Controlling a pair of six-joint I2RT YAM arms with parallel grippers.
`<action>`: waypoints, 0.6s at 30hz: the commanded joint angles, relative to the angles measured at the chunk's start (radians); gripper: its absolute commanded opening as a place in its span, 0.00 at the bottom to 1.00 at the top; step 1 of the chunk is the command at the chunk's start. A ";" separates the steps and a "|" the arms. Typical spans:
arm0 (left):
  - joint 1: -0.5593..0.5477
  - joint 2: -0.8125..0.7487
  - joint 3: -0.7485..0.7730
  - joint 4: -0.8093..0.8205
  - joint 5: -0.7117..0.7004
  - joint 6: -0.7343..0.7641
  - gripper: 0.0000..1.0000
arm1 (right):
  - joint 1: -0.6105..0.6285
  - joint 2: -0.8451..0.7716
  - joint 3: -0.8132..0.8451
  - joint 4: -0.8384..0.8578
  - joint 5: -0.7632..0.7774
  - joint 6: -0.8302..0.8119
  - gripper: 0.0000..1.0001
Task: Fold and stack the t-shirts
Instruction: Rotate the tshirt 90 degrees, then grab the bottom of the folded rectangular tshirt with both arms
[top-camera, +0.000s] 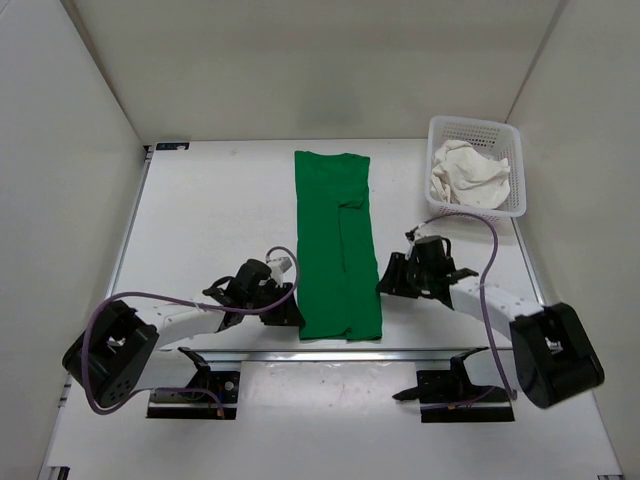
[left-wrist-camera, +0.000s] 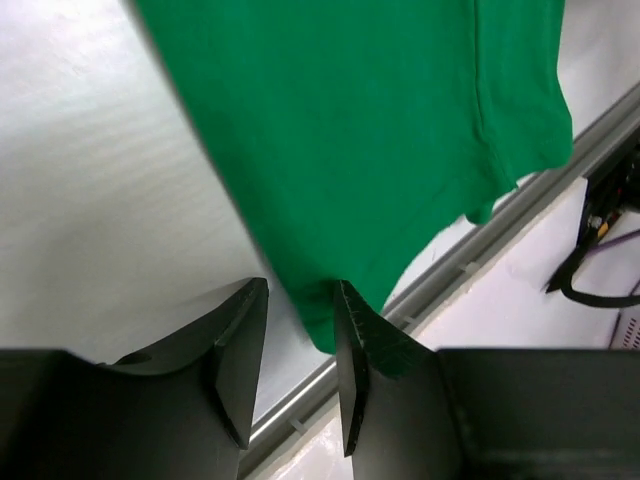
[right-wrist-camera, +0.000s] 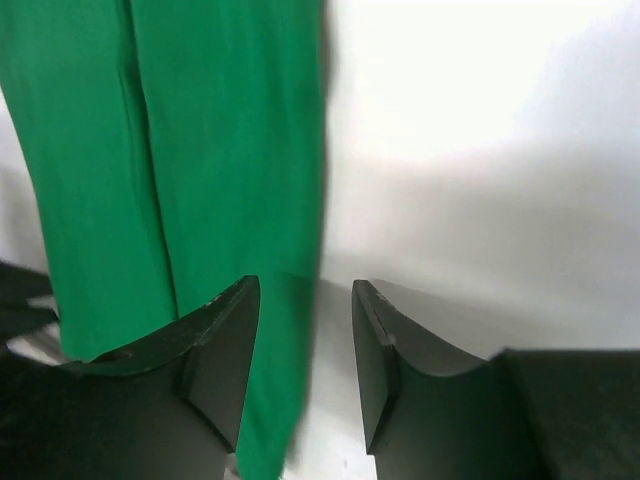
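Two claws are held slightly parted at the green t-shirt's (top-camera: 335, 250) edges: left claw (left-wrist-camera: 300, 290) at eight o'clock, right claw (right-wrist-camera: 305, 285) at four.

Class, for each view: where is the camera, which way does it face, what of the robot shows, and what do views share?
Top external: above, behind the robot, looking down on a long bright green cloth t-shirt; both arms show.
Left wrist: on the left arm, facing the t-shirt's near corner; open left pincer shows.
Right wrist: facing its right edge; open right pincer shows.
All share the t-shirt.
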 joint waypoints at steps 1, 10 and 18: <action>-0.024 -0.017 -0.044 -0.032 0.018 -0.016 0.44 | 0.049 -0.121 -0.109 -0.099 0.019 0.055 0.41; -0.070 -0.028 -0.027 -0.053 0.012 -0.026 0.42 | 0.197 -0.369 -0.267 -0.211 -0.010 0.225 0.36; -0.099 -0.037 -0.041 -0.041 0.019 -0.049 0.37 | 0.255 -0.417 -0.308 -0.210 -0.037 0.300 0.19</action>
